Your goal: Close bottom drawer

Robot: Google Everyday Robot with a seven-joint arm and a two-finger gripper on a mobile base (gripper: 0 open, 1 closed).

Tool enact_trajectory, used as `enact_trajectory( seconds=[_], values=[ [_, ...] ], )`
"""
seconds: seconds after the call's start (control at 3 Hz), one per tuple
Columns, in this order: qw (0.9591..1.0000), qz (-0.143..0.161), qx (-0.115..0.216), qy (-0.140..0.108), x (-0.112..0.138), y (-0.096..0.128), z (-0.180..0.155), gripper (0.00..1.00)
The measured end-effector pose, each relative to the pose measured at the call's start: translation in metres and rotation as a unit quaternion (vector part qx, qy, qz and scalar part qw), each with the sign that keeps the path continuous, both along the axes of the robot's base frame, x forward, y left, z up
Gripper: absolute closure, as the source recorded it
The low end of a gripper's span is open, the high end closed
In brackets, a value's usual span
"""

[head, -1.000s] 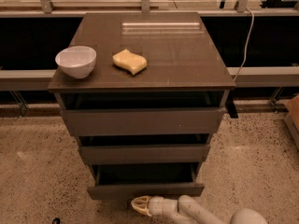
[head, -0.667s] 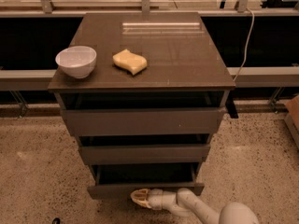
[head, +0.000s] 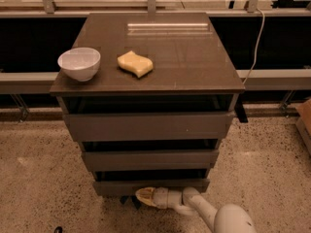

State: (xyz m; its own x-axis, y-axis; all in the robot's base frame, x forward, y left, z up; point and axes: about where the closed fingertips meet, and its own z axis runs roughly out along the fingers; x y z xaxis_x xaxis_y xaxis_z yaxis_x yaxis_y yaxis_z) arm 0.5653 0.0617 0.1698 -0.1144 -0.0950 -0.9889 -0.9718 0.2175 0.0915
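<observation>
The bottom drawer is the lowest of three dark grey-brown fronts on the cabinet. It stands only slightly out, with a thin dark gap above its front panel. My gripper, with a cream tip on a white arm, reaches in from the lower right. It sits low at the floor, right against the lower edge of the bottom drawer front, left of centre.
The middle drawer and top drawer also stand slightly out. A white bowl and a yellow sponge sit on the cabinet top. A cable hangs at the right. Speckled floor surrounds the cabinet.
The bottom drawer front has slid back in toward the cabinet. My gripper has moved forward with it, staying at its lower edge.
</observation>
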Motion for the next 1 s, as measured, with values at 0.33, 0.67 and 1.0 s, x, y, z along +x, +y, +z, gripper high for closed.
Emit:
enact_trajectory(
  seconds=[0.33, 0.67, 1.0],
  values=[
    [0.9999, 0.001, 0.014, -0.002, 0.015, -0.002, 0.003, 1.00],
    [0.9999, 0.003, 0.014, 0.004, 0.014, -0.003, -0.002, 1.00],
    [0.9999, -0.004, 0.009, 0.010, 0.019, 0.002, -0.007, 1.00]
  ],
)
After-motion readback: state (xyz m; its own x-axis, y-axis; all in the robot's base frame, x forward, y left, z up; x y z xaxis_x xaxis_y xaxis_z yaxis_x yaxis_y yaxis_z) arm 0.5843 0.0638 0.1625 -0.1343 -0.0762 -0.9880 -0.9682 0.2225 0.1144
